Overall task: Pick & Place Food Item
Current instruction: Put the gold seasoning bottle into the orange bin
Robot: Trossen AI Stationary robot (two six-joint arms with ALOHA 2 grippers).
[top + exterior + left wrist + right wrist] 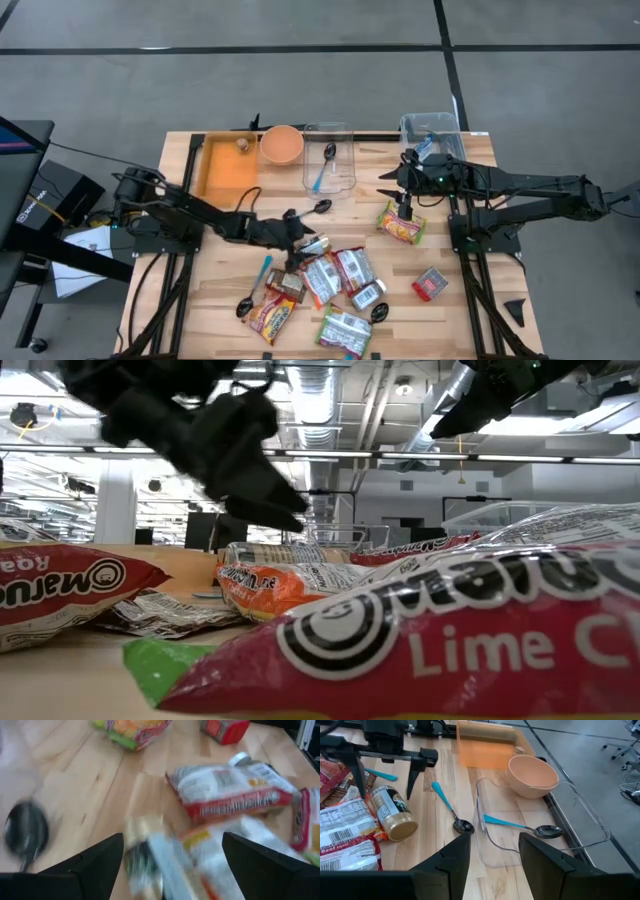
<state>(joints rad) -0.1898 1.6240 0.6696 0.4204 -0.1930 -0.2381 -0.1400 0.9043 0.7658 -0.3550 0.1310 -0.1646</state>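
Several food packets (335, 285) lie in a heap at the table's near middle, and they also show in the left wrist view (230, 795). A small can (395, 812) lies on its side at the heap's far edge. My left gripper (298, 238) hovers open just above the can, which shows blurred between its fingers (150, 860). An orange and green noodle packet (400, 226) lies flat at centre right. My right gripper (405, 203) hangs open and empty over that packet's far end. Its own wrist view (492, 840) looks toward the table's left.
At the far edge stand an orange tray (225, 165), a peach bowl (282, 145), a clear dish (345, 170) holding a blue-handled spoon (325, 165), and a clear bin (430, 128). A red box (430, 285) lies near right. Loose spoons (320, 207) lie around the heap.
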